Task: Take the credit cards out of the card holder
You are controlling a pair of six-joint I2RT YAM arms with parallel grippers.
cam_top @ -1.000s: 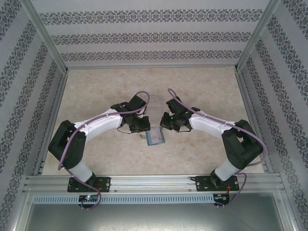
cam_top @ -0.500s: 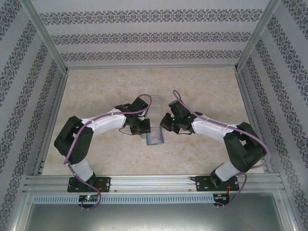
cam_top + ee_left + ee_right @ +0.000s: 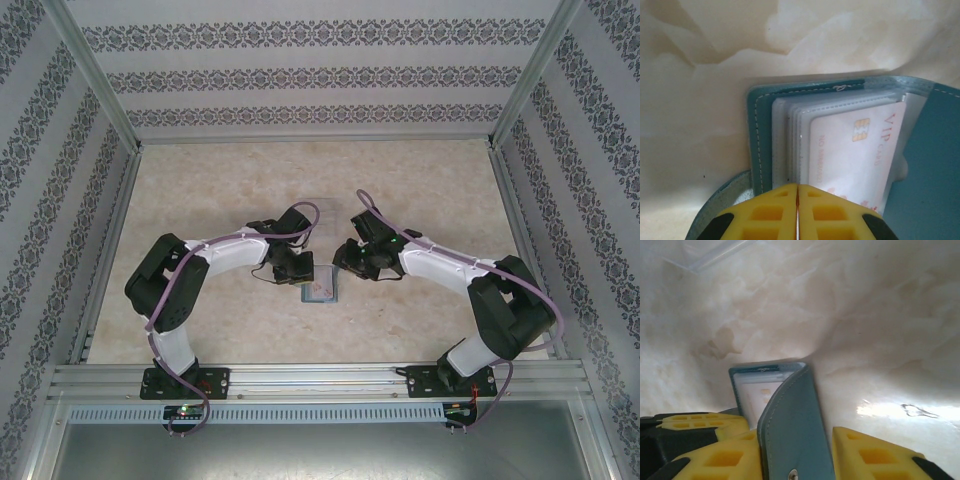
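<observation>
White chip credit card [image 3: 850, 150] in the teal folding card holder [image 3: 756, 145] lies to the right of pressed-together left jaws; spread right jaws straddle its flap [image 3: 795, 430].

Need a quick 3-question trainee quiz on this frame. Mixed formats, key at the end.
1. True or false: the left gripper is wide open.
2. What stands between the fingers of the right gripper? A) a black card B) the teal flap of the holder C) a clear tray
3. Fill in: the top card in the holder carries a chip and the letters "___".
Key: 1 false; 2 B; 3 VIP.
</observation>
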